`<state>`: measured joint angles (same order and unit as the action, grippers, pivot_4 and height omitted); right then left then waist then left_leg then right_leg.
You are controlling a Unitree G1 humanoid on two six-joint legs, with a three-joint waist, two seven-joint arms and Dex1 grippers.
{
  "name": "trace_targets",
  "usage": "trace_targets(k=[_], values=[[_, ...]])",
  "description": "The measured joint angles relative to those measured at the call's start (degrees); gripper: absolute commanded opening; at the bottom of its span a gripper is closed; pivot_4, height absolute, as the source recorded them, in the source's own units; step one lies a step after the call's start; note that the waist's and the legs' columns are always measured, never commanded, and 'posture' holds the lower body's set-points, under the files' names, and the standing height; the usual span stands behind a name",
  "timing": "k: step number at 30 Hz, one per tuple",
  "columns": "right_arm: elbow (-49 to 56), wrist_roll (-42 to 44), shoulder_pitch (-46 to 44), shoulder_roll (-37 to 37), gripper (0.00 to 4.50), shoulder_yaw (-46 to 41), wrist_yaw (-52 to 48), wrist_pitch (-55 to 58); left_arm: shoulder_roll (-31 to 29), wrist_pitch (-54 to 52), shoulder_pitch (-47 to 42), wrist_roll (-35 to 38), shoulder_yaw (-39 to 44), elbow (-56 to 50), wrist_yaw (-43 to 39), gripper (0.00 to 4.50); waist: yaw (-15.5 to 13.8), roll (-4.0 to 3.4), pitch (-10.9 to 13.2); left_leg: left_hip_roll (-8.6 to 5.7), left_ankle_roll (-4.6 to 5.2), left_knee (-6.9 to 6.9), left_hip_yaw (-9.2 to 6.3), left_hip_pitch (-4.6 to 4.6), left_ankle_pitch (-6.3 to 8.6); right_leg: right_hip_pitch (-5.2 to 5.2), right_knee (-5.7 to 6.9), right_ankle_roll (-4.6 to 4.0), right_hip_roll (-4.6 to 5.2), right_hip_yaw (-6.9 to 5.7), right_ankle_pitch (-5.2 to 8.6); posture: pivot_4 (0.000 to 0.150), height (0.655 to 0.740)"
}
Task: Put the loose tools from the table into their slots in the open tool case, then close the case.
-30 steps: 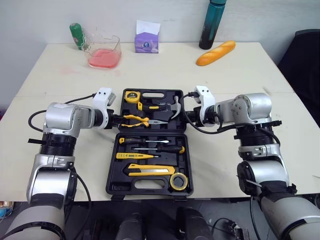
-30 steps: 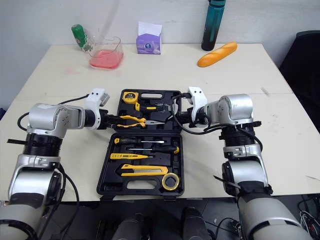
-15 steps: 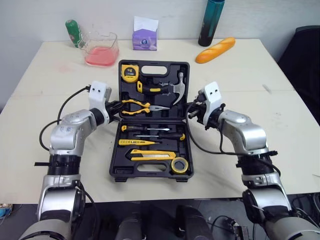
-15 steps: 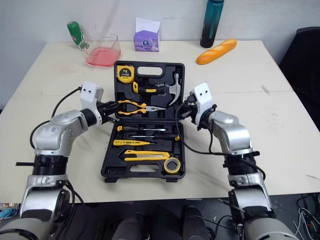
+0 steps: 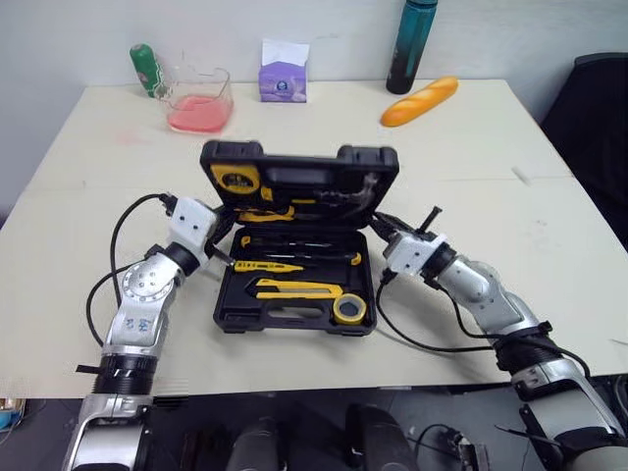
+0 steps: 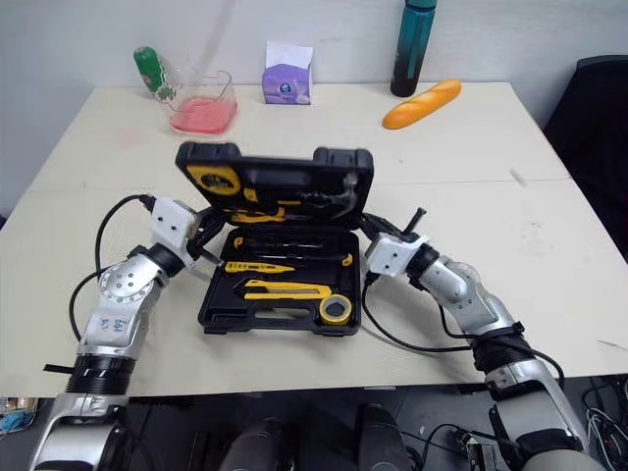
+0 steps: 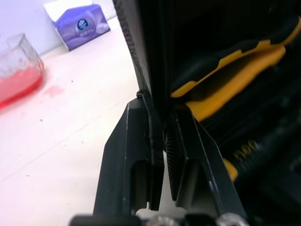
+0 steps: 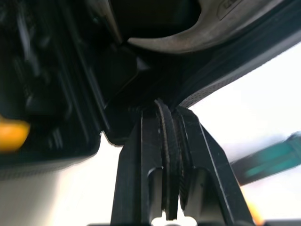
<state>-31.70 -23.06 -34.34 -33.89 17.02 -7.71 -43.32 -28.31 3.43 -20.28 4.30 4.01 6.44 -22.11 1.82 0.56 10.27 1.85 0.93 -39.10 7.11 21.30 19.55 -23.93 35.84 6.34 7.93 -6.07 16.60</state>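
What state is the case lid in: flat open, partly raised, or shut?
Partly raised: the lid stands angled above the base, leaving the tape roll in it visible; left gripper and right gripper each clamp a lid edge.

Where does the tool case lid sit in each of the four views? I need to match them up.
Left eye view: lid half raised, at centre.
Right eye view: the same lid, slightly left of centre.
Left wrist view: its edge is pinched in the left gripper.
Right wrist view: its rim is pinched in the right gripper.
Shared landmark: purple tissue box behind the lid, also in the left wrist view.
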Motion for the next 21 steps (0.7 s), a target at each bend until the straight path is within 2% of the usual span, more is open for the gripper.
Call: trace_targets(k=[5,7,10,13,16,17,21], values=[[-2.86,-5.13,-0.2,-0.65,0.0,0.97,6.36,-4.14,-0.98,2.05,4.4,-0.84,-0.05,-3.61,-0.05,0.0,-0.03,0.0,0.0,0.04,0.0,-0.01,-0.1,-0.22,0.02,0.3,-0.1,-0.01,0.04,-0.09,0.0,0.15,0.74],[-2.98,-5.18,-0.12,-0.82,0.0,1.24,6.32,-4.87,-1.39,2.09,5.7,-0.09,0.28,-4.72,-0.4,0.97,0.05,-0.01,-0.01,0.05,-0.01,-0.01,-0.12,-0.25,0.03,0.32,-0.1,-0.01,0.03,-0.09,0.0,0.15,0.74],[-2.9,-3.77,1.35,-2.32,1.15,1.19,2.89,-5.02,-3.3,1.87,8.67,0.13,1.62,-5.85,-2.21,2.23,0.0,0.0,-0.02,0.06,0.0,-0.01,-0.15,-0.24,0.04,0.35,-0.15,-0.01,0.03,-0.14,0.0,0.15,0.74],[-3.78,-1.39,5.81,-5.49,2.74,0.25,-1.16,-4.78,-6.77,0.89,15.11,2.35,6.15,-7.74,-5.05,3.67,-0.16,-0.05,0.02,-0.02,0.14,-0.02,-0.2,-0.12,0.09,0.34,-0.21,-0.01,0.25,-0.22,0.0,0.15,0.74],[-1.31,0.8,7.05,-8.84,4.27,-1.06,-4.39,-5.48,-9.37,0.09,19.07,3.47,9.54,-9.43,-7.18,3.69,-0.17,-0.04,0.01,-0.07,0.2,-0.06,-0.26,-0.16,0.1,0.46,-0.28,0.03,0.44,-0.35,-0.02,0.15,0.74],[-0.14,2.64,8.4,-10.6,4.45,-2.07,-6.18,-5.57,-10.87,-0.62,21.89,3.98,11.31,-10.41,-8.24,3.69,-0.23,-0.03,0.0,-0.07,0.23,-0.05,-0.32,-0.19,0.12,0.52,-0.31,0.03,0.52,-0.38,-0.02,0.15,0.74],[0.94,9.65,11.89,-13.29,4.45,-4.52,-12.67,-4.21,-12.13,-4.23,25.73,7.13,16.78,-10.79,-10.19,3.69,-0.56,-0.01,0.0,-0.1,0.26,-0.06,-0.44,-0.17,0.13,0.61,-0.36,0.03,0.57,-0.53,-0.02,0.15,0.74]])
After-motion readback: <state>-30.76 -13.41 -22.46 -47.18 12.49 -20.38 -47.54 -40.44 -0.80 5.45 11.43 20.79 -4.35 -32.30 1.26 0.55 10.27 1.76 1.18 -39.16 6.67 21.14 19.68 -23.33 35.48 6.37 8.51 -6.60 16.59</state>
